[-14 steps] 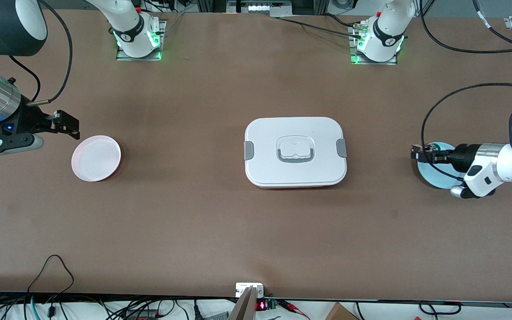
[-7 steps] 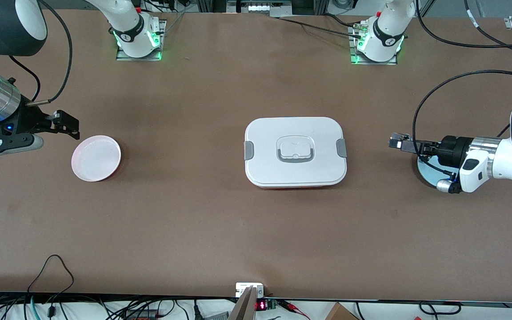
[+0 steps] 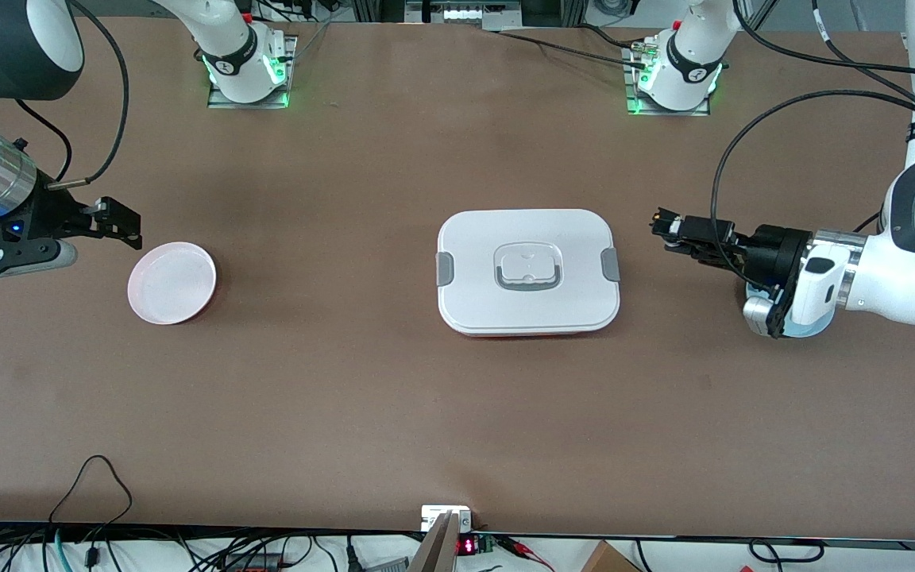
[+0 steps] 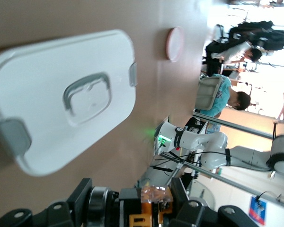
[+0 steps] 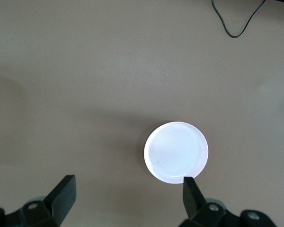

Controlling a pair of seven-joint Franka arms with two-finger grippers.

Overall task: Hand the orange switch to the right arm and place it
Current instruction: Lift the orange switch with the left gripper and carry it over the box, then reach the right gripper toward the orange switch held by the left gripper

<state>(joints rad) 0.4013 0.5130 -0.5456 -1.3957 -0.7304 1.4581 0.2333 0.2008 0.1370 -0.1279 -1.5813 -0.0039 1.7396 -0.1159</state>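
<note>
- The left hand hovers over the counter between the white lidded box and the blue plate, clamped on the orange switch.
- The right hand waits with fingers wide apart and nothing in them, just beside the pink plate.

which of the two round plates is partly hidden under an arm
The blue plate at the left arm's end, mostly covered by that arm's wrist. The pink plate near the right gripper lies fully visible.
</note>
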